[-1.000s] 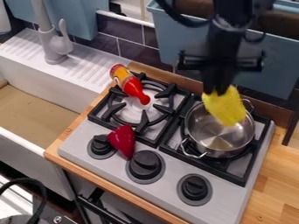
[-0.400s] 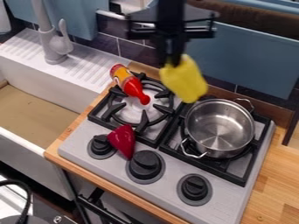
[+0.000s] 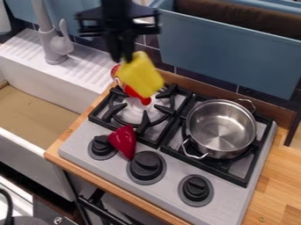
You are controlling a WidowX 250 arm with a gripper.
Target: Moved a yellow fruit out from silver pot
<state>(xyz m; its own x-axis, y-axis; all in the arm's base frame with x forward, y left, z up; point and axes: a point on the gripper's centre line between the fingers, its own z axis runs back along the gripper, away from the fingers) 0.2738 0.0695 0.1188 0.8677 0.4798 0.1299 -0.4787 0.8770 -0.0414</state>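
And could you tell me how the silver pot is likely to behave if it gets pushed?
The silver pot looks like thin metal, so it should stay stiff. Being empty and wide-based, it would probably slide on the burner grate rather than tip.

From where I stand, the black gripper [image 3: 122, 56] is smeared, and its arm [image 3: 119, 5] runs off past the far edge. The yellow fruit [image 3: 141, 78] it grips is blurred too, its far end hidden at the fingertips, and it blocks the middle of the red bottle [image 3: 143, 100]. The silver pot [image 3: 222, 132] covers much of the right grate [image 3: 246, 180]. Over left, the sink [image 3: 35, 145] is cut off, as is the faucet's [image 3: 54, 49] top. The brown stuff [image 3: 241, 15] in the far blue bin [image 3: 229, 55] might be cloth; I can't quite tell.
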